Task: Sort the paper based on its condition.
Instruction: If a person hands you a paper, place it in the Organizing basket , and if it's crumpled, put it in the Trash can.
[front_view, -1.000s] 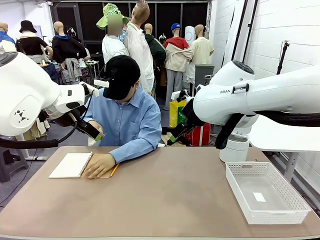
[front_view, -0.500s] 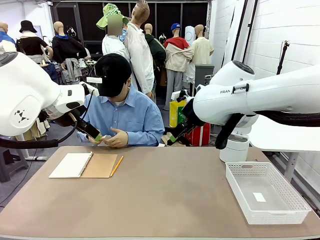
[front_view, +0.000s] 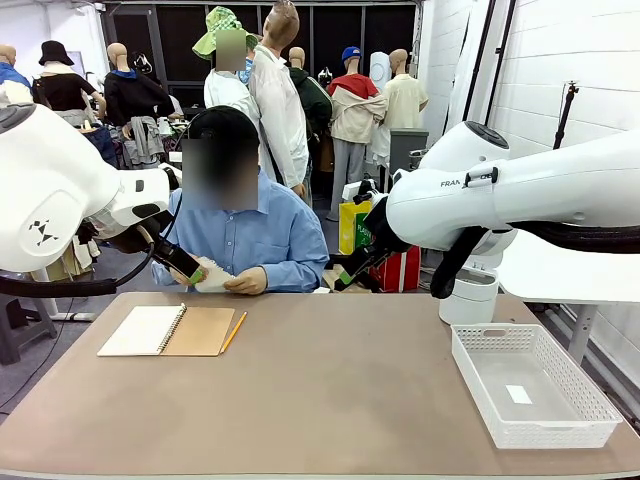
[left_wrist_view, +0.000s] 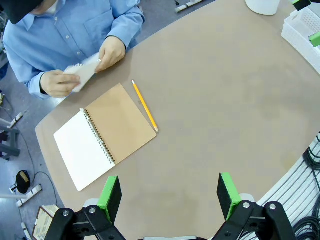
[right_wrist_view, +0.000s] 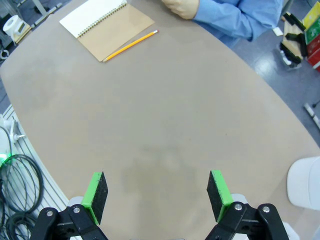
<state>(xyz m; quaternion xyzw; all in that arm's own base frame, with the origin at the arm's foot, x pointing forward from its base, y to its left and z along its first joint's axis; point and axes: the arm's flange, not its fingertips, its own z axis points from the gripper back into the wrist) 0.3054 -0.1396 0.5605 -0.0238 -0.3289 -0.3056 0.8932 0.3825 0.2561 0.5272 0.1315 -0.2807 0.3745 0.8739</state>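
A person across the table holds a white sheet of paper (front_view: 217, 276) in both hands, just above the far edge; in the left wrist view the paper (left_wrist_view: 86, 71) looks bent between the hands. My left gripper (front_view: 196, 269) hangs in the air at the far left, near the person's hands in the picture, and its green pads (left_wrist_view: 110, 197) stand wide apart with nothing between them, so the left gripper (left_wrist_view: 169, 196) is open. High over the table's middle, my right gripper (front_view: 345, 276) (right_wrist_view: 156, 194) is open and empty too.
A spiral notebook (front_view: 165, 330) (left_wrist_view: 105, 136) (right_wrist_view: 107, 20) lies open at the far left with a yellow pencil (front_view: 234, 331) (left_wrist_view: 145, 106) (right_wrist_view: 131, 45) beside it. A white basket (front_view: 530, 385) (left_wrist_view: 303, 27) sits at the right, a white round container (front_view: 468, 297) behind it.
The person has taken the hand off the notebook, sat up, and now holds a sheet of paper in both hands. Neither arm has moved.
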